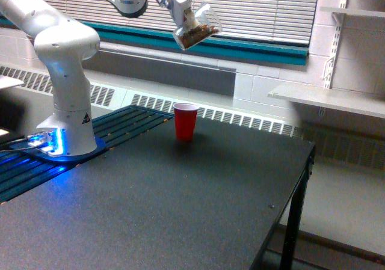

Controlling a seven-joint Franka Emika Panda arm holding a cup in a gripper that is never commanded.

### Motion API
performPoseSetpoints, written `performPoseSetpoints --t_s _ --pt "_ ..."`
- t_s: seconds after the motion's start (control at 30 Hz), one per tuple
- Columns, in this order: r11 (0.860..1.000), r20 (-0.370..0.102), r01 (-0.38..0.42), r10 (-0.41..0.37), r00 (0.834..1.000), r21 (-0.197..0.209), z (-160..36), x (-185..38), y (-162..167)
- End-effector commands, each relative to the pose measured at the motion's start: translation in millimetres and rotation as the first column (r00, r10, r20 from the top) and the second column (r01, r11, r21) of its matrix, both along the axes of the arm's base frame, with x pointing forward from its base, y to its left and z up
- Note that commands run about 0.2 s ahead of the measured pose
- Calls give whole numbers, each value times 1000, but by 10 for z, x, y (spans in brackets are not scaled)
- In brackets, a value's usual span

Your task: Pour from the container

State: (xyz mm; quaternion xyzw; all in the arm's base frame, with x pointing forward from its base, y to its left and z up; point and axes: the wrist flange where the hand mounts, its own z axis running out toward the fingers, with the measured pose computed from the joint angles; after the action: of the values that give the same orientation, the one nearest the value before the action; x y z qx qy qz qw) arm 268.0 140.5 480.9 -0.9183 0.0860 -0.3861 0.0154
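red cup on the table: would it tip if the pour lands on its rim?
Probably. The red cup looks thin, light plastic and apparently empty, standing tall on a narrower base. It is free on the table, so a nudge would likely slide or topple it.

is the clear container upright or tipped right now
Tipped. The clear container hangs in the pincer high above the red cup, leaning with its mouth toward the exterior view's right, brown bits lying along its lower side.
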Motion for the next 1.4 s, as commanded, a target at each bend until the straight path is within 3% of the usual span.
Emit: performPoseSetpoints --t_s 0.03,0.5,0.83,1.4 --pt "999 -58 38 -37 998 24 -280 -202 158" --pt "999 -99 42 -40 994 13 -465 -541 517" --pt "994 -134 100 -94 987 36 -539 -711 620" --pt "978 -260 198 -176 949 59 -711 -823 645"
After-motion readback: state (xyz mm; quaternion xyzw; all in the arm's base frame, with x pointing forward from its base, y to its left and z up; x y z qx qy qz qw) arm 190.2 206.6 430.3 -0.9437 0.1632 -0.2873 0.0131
